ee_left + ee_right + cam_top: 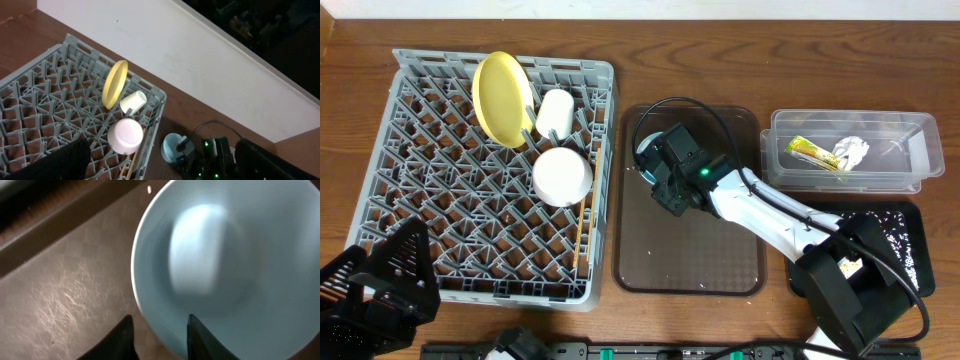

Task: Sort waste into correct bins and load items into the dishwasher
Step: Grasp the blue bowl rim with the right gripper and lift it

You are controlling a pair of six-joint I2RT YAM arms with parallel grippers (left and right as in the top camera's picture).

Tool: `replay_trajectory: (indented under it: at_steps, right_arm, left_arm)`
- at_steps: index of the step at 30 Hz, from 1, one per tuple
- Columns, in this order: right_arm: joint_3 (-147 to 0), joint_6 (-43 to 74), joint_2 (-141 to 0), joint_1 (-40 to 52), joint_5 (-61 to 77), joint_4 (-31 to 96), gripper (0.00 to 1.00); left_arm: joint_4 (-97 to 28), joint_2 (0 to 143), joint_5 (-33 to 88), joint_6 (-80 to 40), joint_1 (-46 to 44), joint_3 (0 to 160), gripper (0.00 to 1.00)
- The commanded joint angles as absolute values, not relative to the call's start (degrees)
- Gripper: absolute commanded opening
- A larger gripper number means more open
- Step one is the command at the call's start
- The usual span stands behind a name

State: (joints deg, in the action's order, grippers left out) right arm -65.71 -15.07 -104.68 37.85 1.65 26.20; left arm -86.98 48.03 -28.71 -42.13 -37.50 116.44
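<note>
The light blue bowl [648, 150] sits on the brown serving tray [690, 250], at its far left. My right gripper [658, 170] is open, one finger inside the bowl [225, 265] and one outside its rim [160, 325]. In the grey dish rack [410, 130] stand the yellow plate [502, 97], the white cup [556, 112], the upturned white bowl [562, 177] and the chopsticks [580, 235]. My left gripper [380, 280] is open and empty over the rack's near left corner [165, 170].
The clear tub [920, 135] at the back right holds the green-and-yellow wrapper [812, 152] and the white tissue [852, 150]. The black tray [915, 265] in front of it holds whitish scraps [895, 225]. A few crumbs lie on the brown tray.
</note>
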Motion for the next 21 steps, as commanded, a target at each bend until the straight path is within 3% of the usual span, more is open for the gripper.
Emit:
replay_trajectory:
  at_steps: [1,16,18,19,21]
  right_arm:
    - [-65.8,-17.7,-106.0,38.3,1.3,26.6,0.24]
    - [-65.8,-17.6,-106.0,38.5,-4.0,30.5,0.2]
    - [-65.8,-17.6,-106.0,38.8,-4.1,30.7,0.13]
    - [-65.8,-17.6,-106.0,39.0,-4.1,30.7,0.02]
    - [-66.1,-17.6,-105.6,39.5,-4.1,31.2,0.01]
  left_arm:
    - [-87.0,47.8,-29.6,-41.6,-37.2,116.6,0.93]
    - [-87.0,47.8,-29.6,-41.6,-37.2,116.6,0.94]
    - [-87.0,47.8,-29.6,-41.6,-37.2,116.6,0.93]
    - [-87.0,47.8,-29.6,-41.6,-37.2,116.6,0.93]
    - [-87.0,47.8,-29.6,-41.6,-37.2,116.6,0.93]
